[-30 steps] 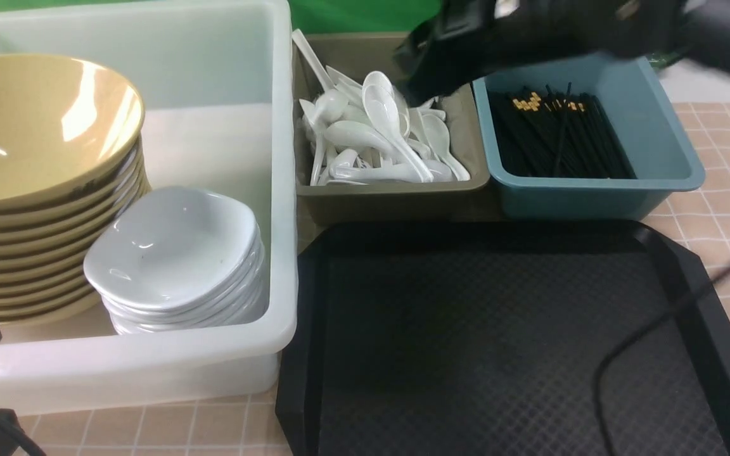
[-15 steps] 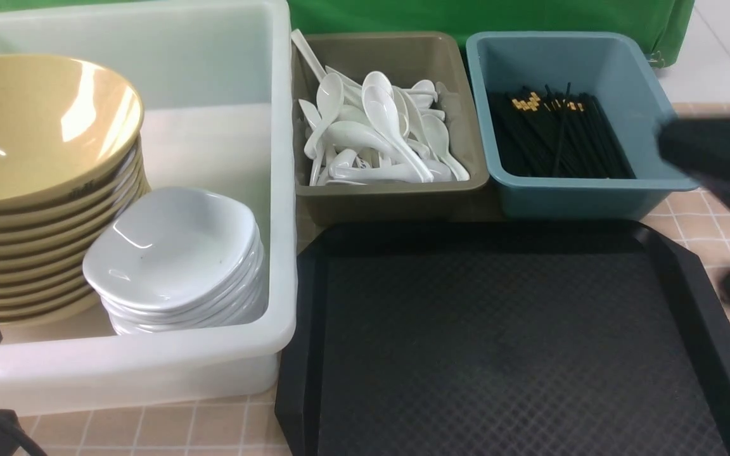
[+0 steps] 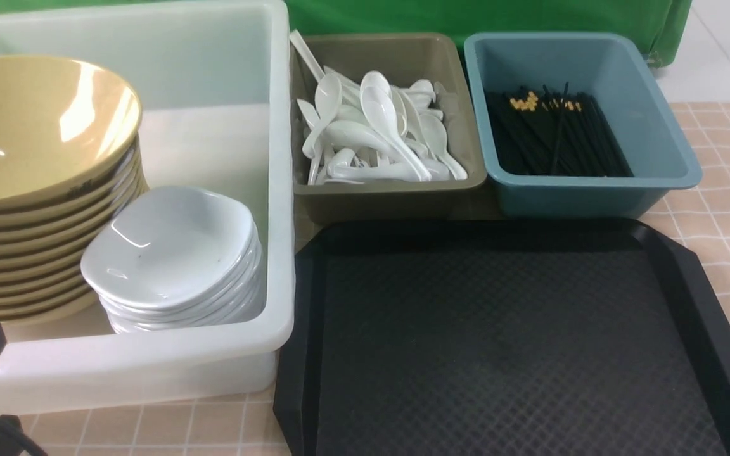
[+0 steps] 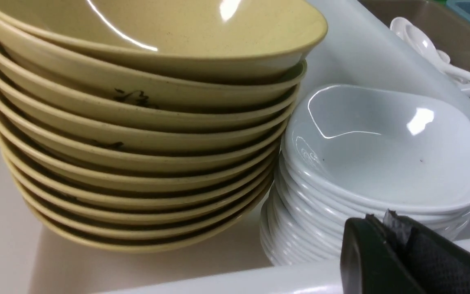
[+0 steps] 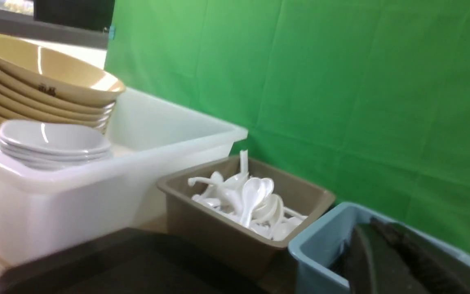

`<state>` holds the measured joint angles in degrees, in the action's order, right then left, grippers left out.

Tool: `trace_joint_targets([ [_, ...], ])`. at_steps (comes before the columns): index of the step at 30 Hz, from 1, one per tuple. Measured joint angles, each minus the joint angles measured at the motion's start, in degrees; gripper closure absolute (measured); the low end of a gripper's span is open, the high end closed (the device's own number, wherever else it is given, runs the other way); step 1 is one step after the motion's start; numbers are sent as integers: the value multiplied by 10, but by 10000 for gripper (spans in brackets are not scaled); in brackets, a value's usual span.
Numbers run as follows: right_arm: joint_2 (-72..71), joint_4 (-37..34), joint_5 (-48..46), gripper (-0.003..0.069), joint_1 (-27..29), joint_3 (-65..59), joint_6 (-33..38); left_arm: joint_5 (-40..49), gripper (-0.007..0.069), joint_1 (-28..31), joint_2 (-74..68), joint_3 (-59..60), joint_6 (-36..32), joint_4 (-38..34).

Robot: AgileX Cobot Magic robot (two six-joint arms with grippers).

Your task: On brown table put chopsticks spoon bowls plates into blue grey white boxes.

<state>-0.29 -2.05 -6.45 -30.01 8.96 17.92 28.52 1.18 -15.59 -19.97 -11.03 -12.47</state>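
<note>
Large translucent white plastic tub [image 3: 279, 190] standing on the pinkish-tan tiled brown table [image 3: 729, 209], taken here as the landmark. Inside the tub, on the robot's left part of it, a tall stack of wide glossy mustard-yellow bowls [image 3: 35, 183] with a few dark marks on the outer sides. Just beside that stack, nearer the tub's front wall, a lower stack of small glossy white squarish plates [image 3: 172, 259], touching the bowls or almost so.

To the robot's right of the tub, close against its side wall, a small olive-grey rectangular plastic bin [image 3: 390, 193], filled with a loose heap of glossy white Chinese soup spoons [image 3: 374, 133]; one spoon handle leaning over the bin edge toward the tub. Further right from the tub, beyond the grey bin, a small teal-blue rectangular plastic bin [image 3: 593, 196], holding many thin black chopsticks [image 3: 555, 136] with small gold bands, lying roughly parallel.

In front of both small bins, right of the tub's front corner, a black textured plastic tray [image 3: 504, 329].

Left gripper [image 4: 386, 222] seen in the left wrist view, low at the tub's front rim near the plates, black fingers [image 4: 365, 253] pressed together, gripping nothing. Right gripper [image 5: 375, 232] seen in the right wrist view, fingers nearly closed, far from the tub, over the teal-blue bin side.
</note>
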Motion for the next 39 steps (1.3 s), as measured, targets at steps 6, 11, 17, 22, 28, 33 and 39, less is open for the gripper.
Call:
trace_joint_targets([
  [6, -4, 2, 105, 612, 77, -45, 3, 14, 623, 0, 0, 2, 0, 0],
  [11, -4, 2, 200, 612, 210, -94, 1, 24, 623, 0, 0, 2, 0, 0],
  [17, -4, 2, 119, 612, 309, -103, -27, 25, 623, 0, 0, 2, 0, 0],
  [22, -4, 2, -92, 612, 329, -105, -92, 25, 623, 0, 0, 2, 0, 0],
  [28, -4, 2, -122, 611, 332, -104, -152, 25, 623, 0, 0, 2, 0, 0],
  [33, -4, 2, -123, 607, 333, -104, -162, 25, 623, 0, 0, 2, 0, -1],
  [39, -4, 2, -123, 602, 333, -104, -163, 25, 623, 0, 0, 2, 0, -2],
])
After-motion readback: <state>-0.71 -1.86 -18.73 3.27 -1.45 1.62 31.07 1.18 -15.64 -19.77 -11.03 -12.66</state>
